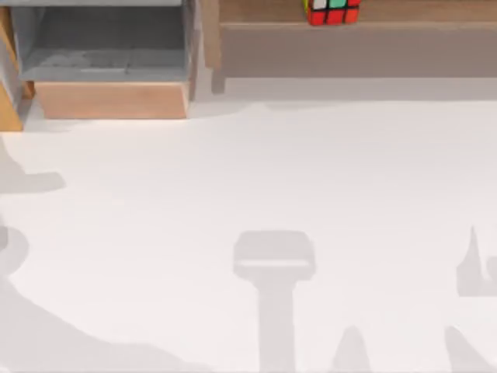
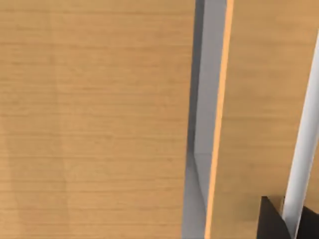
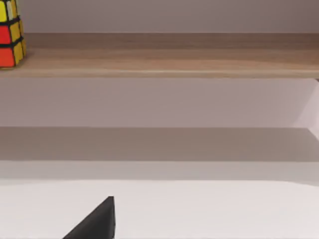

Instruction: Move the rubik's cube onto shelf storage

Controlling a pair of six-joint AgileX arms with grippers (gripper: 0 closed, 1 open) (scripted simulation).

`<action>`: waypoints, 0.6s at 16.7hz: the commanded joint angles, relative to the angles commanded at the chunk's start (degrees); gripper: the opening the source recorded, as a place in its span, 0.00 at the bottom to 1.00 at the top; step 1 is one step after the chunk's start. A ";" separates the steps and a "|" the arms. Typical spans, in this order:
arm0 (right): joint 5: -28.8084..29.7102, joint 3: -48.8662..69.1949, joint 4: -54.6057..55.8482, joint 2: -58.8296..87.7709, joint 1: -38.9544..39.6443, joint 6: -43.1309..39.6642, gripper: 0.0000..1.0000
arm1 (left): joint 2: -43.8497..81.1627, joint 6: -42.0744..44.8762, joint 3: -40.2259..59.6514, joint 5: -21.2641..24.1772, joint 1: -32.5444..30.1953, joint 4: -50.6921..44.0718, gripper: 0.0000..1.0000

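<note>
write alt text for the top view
A rubik's cube sits on the wooden board of the shelf storage along the table's far edge. A grey-lined box stands at far left; the white table shows arm shadows.

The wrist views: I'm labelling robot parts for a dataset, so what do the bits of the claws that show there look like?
Little of either shows. In the left wrist view, the left claw is a matte black angular piece beside a pale grey-white bar. In the right wrist view, the right claw is a flat black wedge tapering to a point. No cables, markings or labels can be made out on them.
</note>
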 joint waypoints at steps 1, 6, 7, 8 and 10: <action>0.00 0.00 0.00 0.00 0.00 0.00 1.00 | 0.00 0.00 0.00 0.00 0.00 0.00 0.00; 0.00 0.00 0.00 0.00 0.00 0.00 1.00 | 0.90 -0.12 1.50 -0.05 -0.35 -1.15 0.00; 0.00 0.00 0.00 0.00 0.00 0.00 1.00 | 1.57 -0.12 2.98 -0.40 -0.70 -1.92 0.00; 0.00 0.00 0.00 0.00 0.00 0.00 1.00 | 2.34 -0.11 4.76 -0.90 -1.04 -2.79 0.00; 0.00 0.00 0.00 0.00 0.00 0.00 1.00 | 4.03 -0.10 8.74 -2.04 -1.78 -4.75 0.00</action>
